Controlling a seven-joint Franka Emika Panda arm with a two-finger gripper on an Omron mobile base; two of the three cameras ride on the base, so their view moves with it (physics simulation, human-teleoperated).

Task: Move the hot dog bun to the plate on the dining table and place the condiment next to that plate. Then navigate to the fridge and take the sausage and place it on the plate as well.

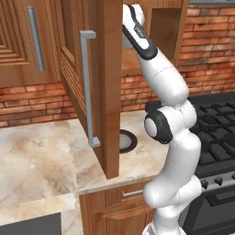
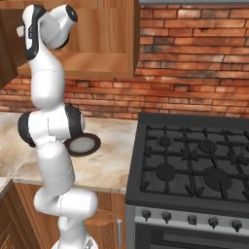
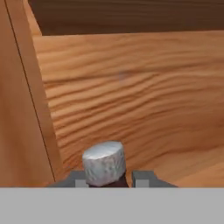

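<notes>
Up high in the left base view, the white arm [image 1: 165, 92] is reaching into one open wooden cupboard [image 1: 156, 32], past its open door [image 1: 98, 82]. One round dark dish [image 1: 127, 140] is sitting on the marbled counter [image 1: 36, 156] below.

From the right base view, one black stove [image 2: 194, 165] is standing beside that counter.

Down the hand view, the gripper [image 3: 111, 180] is pinching the condiment [image 3: 104, 162] bottle. Its pale cap is sticking up between the two fingertips [image 3: 142, 178], on the cupboard's wooden shelf [image 3: 144, 109].
</notes>
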